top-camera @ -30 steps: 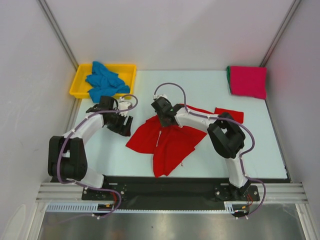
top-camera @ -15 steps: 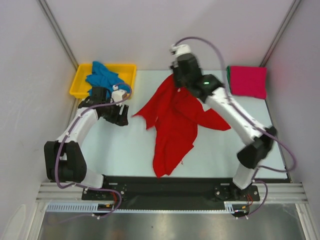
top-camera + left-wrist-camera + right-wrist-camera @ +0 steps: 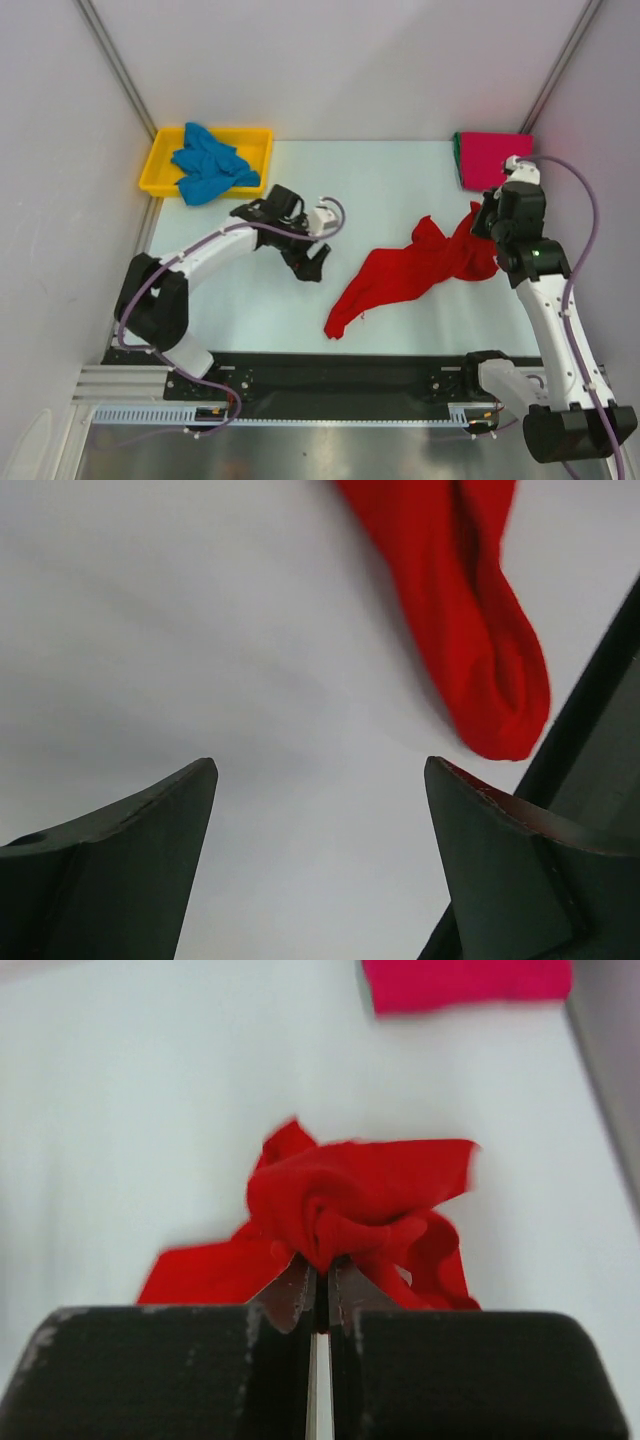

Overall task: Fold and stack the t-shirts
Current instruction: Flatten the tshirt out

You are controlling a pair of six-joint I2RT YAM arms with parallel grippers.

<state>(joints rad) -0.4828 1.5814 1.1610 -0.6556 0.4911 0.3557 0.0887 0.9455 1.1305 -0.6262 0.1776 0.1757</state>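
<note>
From above, the right tool (image 3: 487,224) has swung from the far middle of the counter (image 3: 380,180), where it held the red shirt (image 3: 410,272) high half a second ago, over to the right side near the folded pink shirt (image 3: 495,160). The red shirt has gone with it. It no longer hangs spread out but trails as a bunched strip, running from the tool slantwise to a free end near the front middle of the counter. My left tool (image 3: 310,262) has come away from the tray (image 3: 258,135), where the blue shirt (image 3: 205,165) lies crumpled, and now sits just left of that strip without touching it. In the left wrist view the fingers stand wide apart with only bare counter between them, and the rounded end of the red shirt (image 3: 470,630) lies ahead and to the right. In the right wrist view the fingers are clamped together on a twisted wad of red cloth (image 3: 350,1200), with the pink shirt (image 3: 465,980) beyond it at the top of the view. I judge the move has stretched the shirt out but not flattened it, so no fold has begun. The left tool looks placed to take the free end so the two can pull the cloth flat.
</note>
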